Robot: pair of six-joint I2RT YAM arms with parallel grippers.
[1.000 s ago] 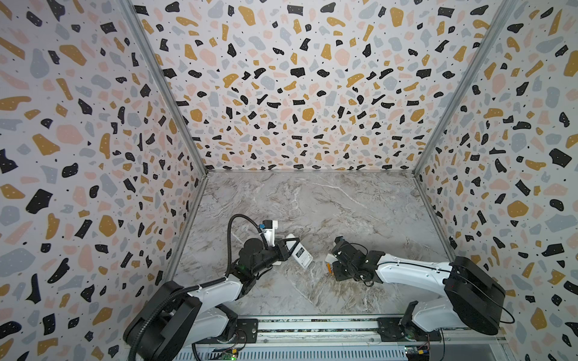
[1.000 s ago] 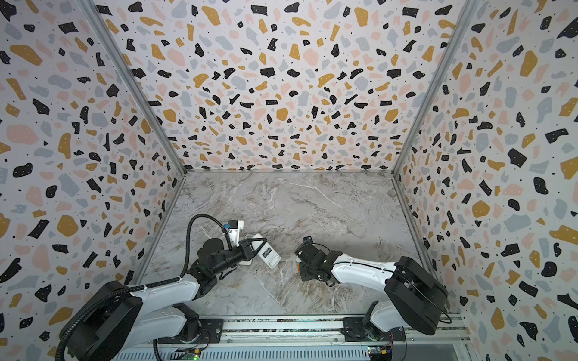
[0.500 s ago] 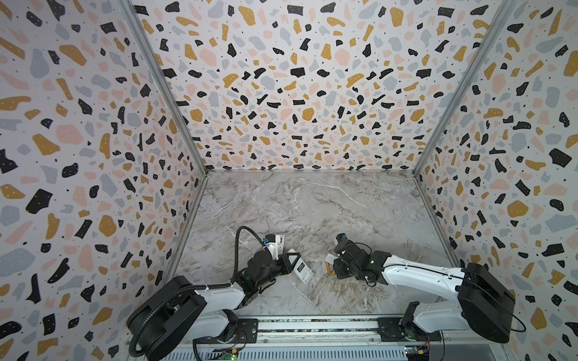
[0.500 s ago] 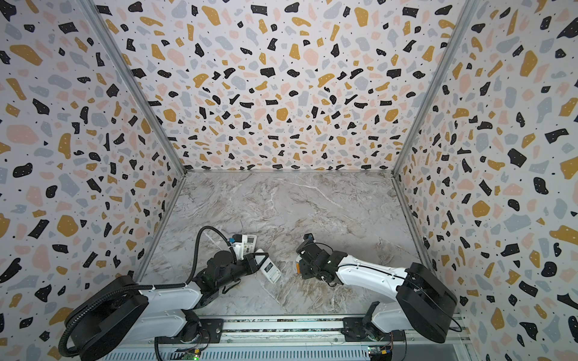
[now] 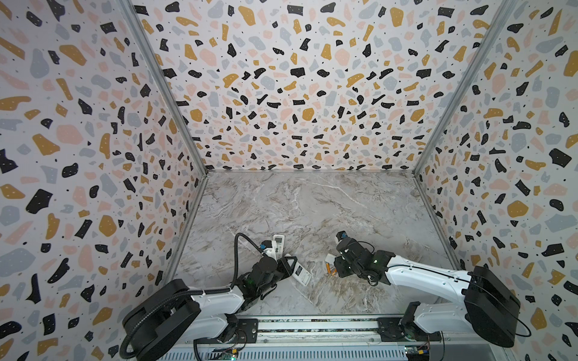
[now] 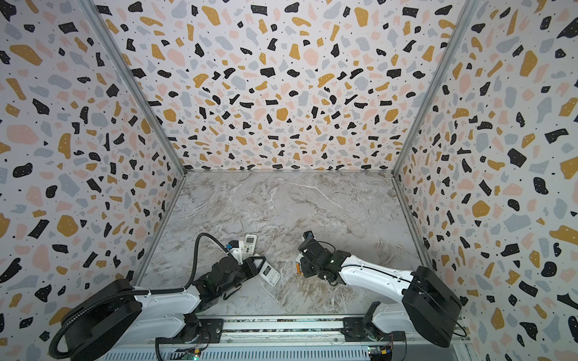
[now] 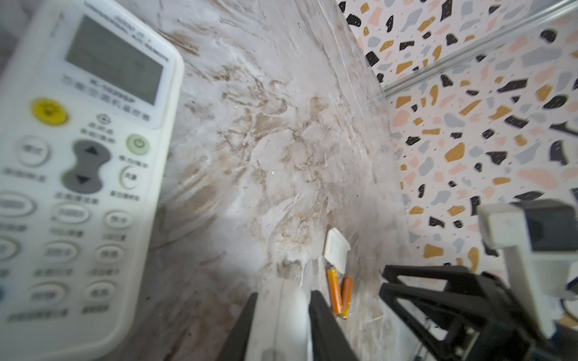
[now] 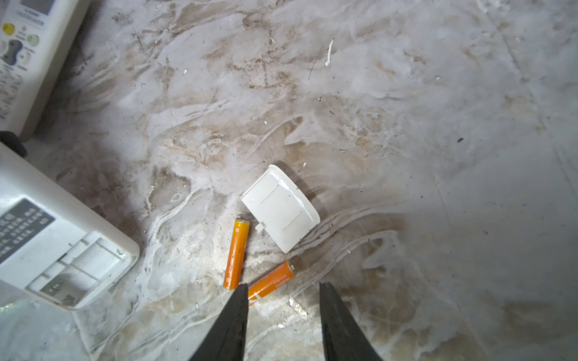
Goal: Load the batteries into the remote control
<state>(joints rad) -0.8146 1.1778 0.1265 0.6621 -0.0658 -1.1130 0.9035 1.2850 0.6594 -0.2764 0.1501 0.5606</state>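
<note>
My right hand [image 8: 283,285] is spread and empty. Orange batteries [image 5: 327,268] lie on the tabletop [image 8: 406,125] at its 9 o'clock. The nearer battery [image 8: 274,279] slants across its opening. I'd rotate the wrist before closing.

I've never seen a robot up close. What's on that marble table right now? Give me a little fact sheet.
Face-up remote: lying buttons up
Flipped remote: battery bay open, looks empty
Cover: loose on the table
Orange batteries: two, lying beside the cover
Left jaws: around the flipped remote's edge; grip unclear
Right jaws: open, empty, above the batteries
</note>
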